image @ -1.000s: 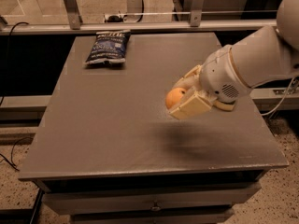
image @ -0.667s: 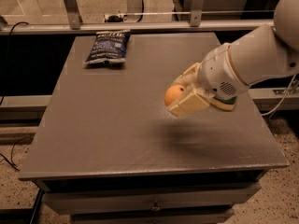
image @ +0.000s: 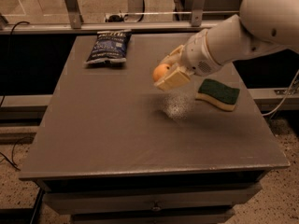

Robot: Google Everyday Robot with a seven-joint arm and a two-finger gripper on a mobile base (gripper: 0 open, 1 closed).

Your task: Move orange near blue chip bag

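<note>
The orange is held between the cream fingers of my gripper, lifted above the middle of the grey table. The gripper is shut on it, and only the orange's left side shows. The dark navy-blue chip bag with white lettering lies flat at the table's back left, about a bag's length to the left of and behind the gripper.
A green-and-yellow sponge lies on the table's right side, just below my white arm. Metal rails and posts run behind the table's far edge. A drawer front sits under the near edge.
My gripper has carried the orange back and to the left, toward the chip bag. The sponge, hidden under the arm before, now shows.
</note>
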